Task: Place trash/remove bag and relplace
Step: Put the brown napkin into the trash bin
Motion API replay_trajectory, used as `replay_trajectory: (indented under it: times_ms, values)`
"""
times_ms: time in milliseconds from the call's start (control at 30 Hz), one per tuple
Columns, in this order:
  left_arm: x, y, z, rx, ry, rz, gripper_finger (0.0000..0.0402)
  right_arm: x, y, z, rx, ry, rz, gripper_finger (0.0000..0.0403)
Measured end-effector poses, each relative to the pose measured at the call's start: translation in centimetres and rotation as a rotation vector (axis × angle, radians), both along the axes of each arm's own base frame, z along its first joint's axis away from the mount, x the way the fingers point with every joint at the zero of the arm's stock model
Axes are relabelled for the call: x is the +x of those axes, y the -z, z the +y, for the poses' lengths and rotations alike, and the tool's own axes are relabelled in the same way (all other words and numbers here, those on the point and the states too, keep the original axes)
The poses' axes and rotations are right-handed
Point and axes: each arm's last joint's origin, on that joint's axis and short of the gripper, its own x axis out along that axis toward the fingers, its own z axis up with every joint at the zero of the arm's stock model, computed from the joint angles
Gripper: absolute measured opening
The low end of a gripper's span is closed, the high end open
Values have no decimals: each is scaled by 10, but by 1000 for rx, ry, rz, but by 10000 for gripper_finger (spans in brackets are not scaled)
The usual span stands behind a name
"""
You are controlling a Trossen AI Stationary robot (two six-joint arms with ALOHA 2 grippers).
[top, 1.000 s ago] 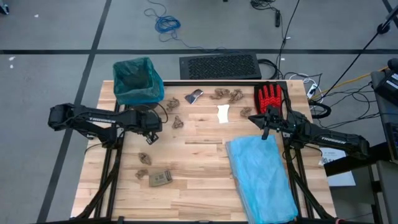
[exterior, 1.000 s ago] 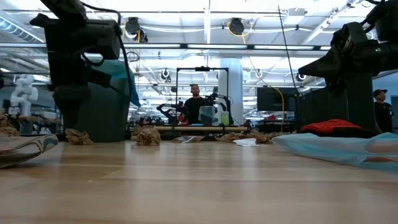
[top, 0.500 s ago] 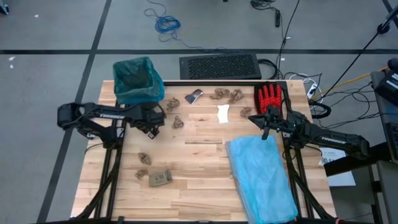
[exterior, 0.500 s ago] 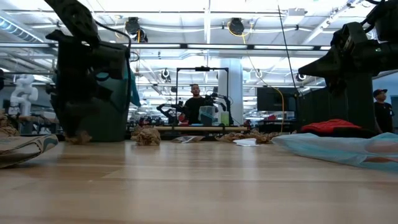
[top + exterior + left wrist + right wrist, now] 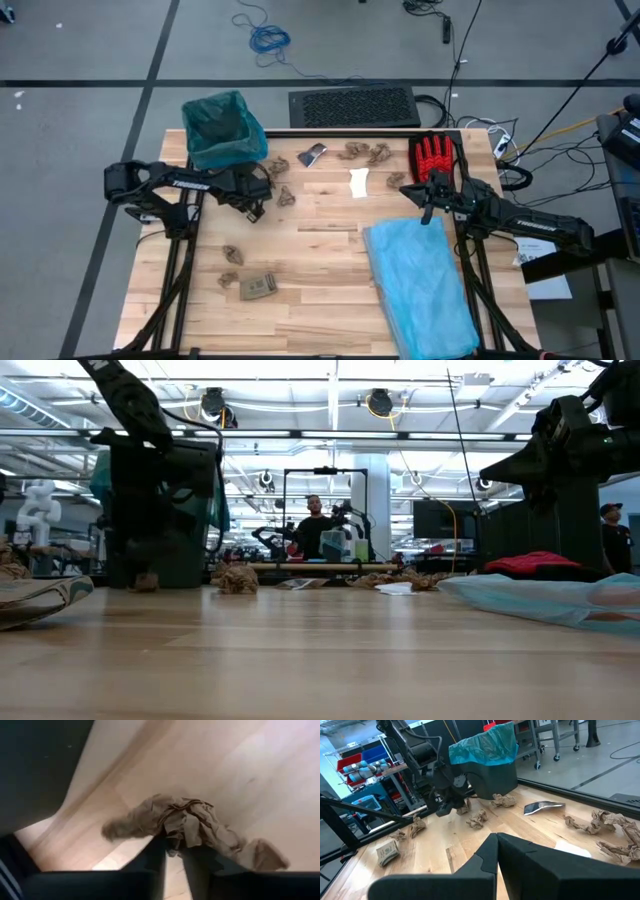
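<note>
On the pale wood-plank table [image 5: 330, 300], scattered trash [image 5: 365, 152], workshop behind

Table [image 5: 320, 300]: pale blond wood planks. Bin liner [image 5: 222, 125]: teal-green, translucent, over dark bin [image 5: 492, 772]. Plastic bag [image 5: 420, 280]: paler sky-blue. Glove [image 5: 433, 155]: red with black stripes. Paper wads [image 5: 365, 152]: crumpled brown. Scrap [image 5: 360, 183]: white. Another scrap [image 5: 312, 154]: grey. Card [image 5: 257, 287]: tan, maybe faintly printed, hard to tell. Both arms [image 5: 520, 215]: near black. Floor cable [image 5: 268, 38]: blue.
</note>
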Motion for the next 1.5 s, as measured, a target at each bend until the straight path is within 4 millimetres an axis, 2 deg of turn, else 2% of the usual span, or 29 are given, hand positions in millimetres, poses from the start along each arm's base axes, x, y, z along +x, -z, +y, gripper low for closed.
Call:
replay_trajectory:
  times_ms: [67,233,533,700,867,1000,1167,1500]
  values:
    - [1,-2,-4,2,18,-15,11,0,0,0,0,0,0,0]
    - [14,-18,-18,-21,86,-109,3,0,0,0,0,0,-1,0]
    - [45,-75,-42,78,238,-315,1,0,-1,0,-2,0,-9,0]
    - [59,-106,-54,182,321,-363,1,0,-4,0,-13,-1,-44,0]
    - [63,-139,-59,306,335,-345,0,0,-5,0,-15,-7,-53,0]
    - [58,-163,-56,410,314,-280,0,0,-5,0,-16,-7,-54,0]
    - [46,-183,-43,483,242,-179,0,0,-5,0,-16,-15,-54,0]
    - [16,-183,3,502,64,3,0,1,-6,2,-13,-56,-61,0]
